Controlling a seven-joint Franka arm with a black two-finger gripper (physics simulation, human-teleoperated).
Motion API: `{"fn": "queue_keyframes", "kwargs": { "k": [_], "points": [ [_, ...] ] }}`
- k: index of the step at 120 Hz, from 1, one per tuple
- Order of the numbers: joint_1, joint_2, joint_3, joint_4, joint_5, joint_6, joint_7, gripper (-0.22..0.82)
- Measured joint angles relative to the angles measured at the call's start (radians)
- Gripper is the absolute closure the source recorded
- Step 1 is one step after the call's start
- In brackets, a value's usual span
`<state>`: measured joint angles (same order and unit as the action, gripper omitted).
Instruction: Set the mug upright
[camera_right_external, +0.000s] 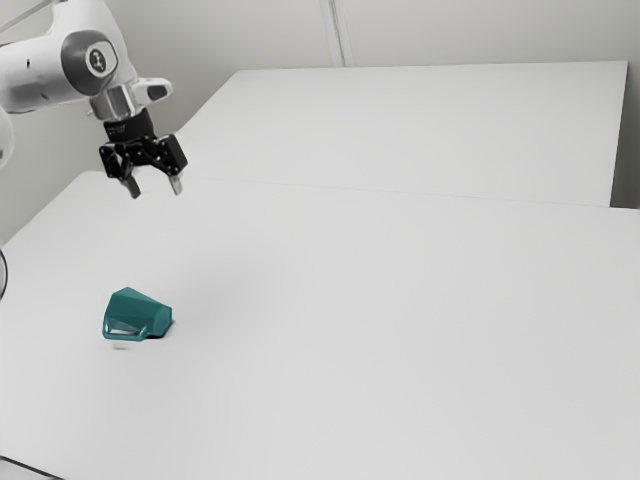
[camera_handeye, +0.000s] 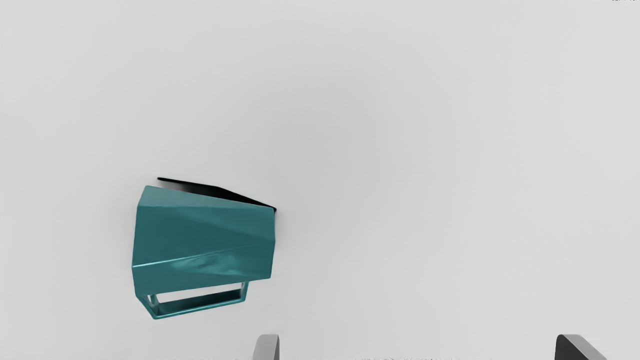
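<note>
Teal mug (camera_right_external: 136, 309) on its side on the pale table (camera_right_external: 350, 330), exterior view: six o'clock from the gripper (camera_right_external: 155, 191), narrow end toward four. Fingers (camera_handeye: 268, 348) apart, holding nothing. Step, I judge: the approach. Next: descend, grip, tip upright. Body glossy, faceted, tapering; handle (camera_handeye: 201, 305) an angular loop. Tabletop smooth, matt.
</note>
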<state>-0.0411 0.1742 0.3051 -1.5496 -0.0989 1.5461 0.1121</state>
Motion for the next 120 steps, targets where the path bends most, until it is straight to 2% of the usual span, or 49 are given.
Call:
{"fn": "queue_keyframes", "kwargs": {
  "k": [19,62,120],
  "points": [
    [0.003,0.018,0.081,-0.005,-0.05,-0.013,0.032,0.0],
    [0.104,0.043,0.199,-0.089,-0.176,-0.023,0.175,0.0],
    [0.225,0.198,0.207,-0.106,-0.348,0.014,0.422,0.0]
  ]
}}
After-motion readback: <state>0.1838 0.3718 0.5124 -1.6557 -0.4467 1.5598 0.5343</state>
